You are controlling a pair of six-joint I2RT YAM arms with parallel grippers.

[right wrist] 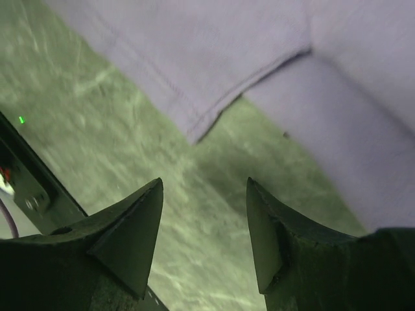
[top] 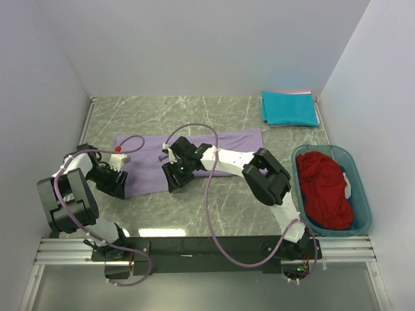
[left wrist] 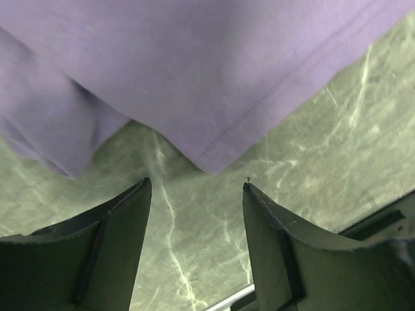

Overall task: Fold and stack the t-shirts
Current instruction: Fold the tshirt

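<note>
A lavender t-shirt (top: 224, 142) lies spread across the middle of the green marble table. My left gripper (top: 110, 183) hovers at its near left part, open, with a hem corner (left wrist: 214, 162) just beyond the fingertips. My right gripper (top: 176, 181) is over the shirt's near edge at centre, open and empty, short of another hem corner (right wrist: 194, 133). A folded teal t-shirt (top: 290, 109) rests at the far right. A dark red t-shirt (top: 326, 188) lies crumpled in the teal plastic bin (top: 364, 196) on the right.
White walls close in the table on the left, back and right. A black rail (top: 207, 249) runs along the near edge by the arm bases. Purple cables (top: 211, 194) loop over the table between the arms.
</note>
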